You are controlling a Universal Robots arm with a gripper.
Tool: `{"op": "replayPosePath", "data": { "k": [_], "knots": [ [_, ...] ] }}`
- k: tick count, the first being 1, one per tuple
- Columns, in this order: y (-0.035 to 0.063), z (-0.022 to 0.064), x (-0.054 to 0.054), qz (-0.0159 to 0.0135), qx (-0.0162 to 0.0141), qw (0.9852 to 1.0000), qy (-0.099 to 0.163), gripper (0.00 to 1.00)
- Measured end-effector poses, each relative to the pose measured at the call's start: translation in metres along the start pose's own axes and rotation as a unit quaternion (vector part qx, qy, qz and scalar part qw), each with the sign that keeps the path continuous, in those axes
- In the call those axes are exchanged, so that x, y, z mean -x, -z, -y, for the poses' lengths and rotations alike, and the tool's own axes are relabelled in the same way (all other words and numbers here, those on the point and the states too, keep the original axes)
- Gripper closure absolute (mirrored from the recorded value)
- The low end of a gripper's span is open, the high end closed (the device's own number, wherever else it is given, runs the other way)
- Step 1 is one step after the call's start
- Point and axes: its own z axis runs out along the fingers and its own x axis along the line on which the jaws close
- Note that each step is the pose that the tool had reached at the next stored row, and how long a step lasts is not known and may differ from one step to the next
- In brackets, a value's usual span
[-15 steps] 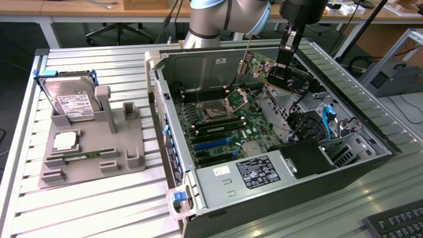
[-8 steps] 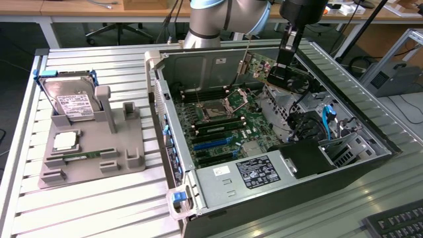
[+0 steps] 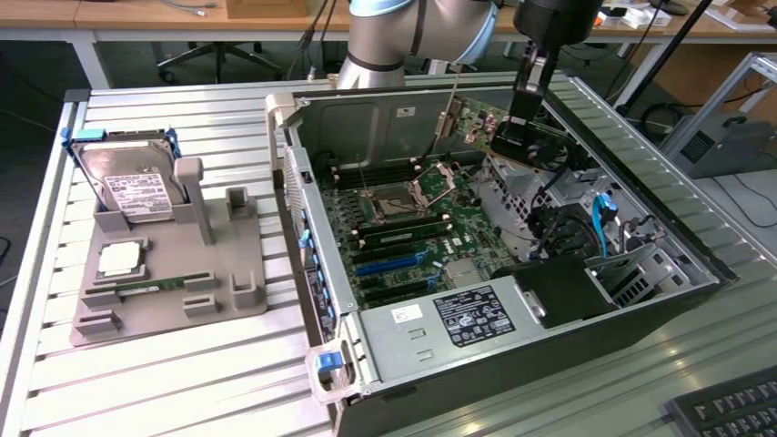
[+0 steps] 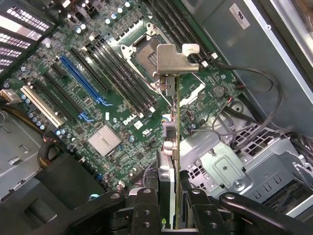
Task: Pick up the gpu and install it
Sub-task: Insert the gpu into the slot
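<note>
The black two-fingered pincer (image 3: 522,116) of the arm is clenched on the gpu (image 3: 547,150), a thin flat dark expansion card with a green board and a metal bracket at one end. In the exterior view the card hangs inside the open black computer case (image 3: 364,114), at about one o'clock from the middle of the green motherboard (image 3: 401,228). It is tilted and sits in no slot. The pincer grips it from above, at its upper edge.

In the wrist view the gpu (image 4: 174,142) is seen on its edge and runs straight out between the two black fingers (image 4: 146,205) of the pincer (image 4: 171,210). Its bent silver bracket (image 4: 175,58) is at the end far from the pincer. The motherboard (image 4: 98,98) with its long blue slot (image 4: 80,78) lies behind the card, apart from it.

At six o'clock in the case is a silver power supply box (image 3: 449,323). At nine o'clock from the case, a grey plastic holder (image 3: 170,273) rests on the ribbed metal tabletop (image 3: 182,382) and carries a silver hard drive (image 3: 131,187) standing upright.
</note>
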Motion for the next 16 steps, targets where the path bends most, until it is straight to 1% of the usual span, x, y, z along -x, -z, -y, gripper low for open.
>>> {"op": "replayPosePath", "data": {
  "k": [7, 16],
  "knots": [
    [0.0, 0.0, 0.0, 0.0019, 0.0006, 0.9998, 0.018, 0.73],
    [0.0, 0.0, 0.0, 0.0035, 0.0011, 0.9995, 0.032, 0.73]
  ]
}}
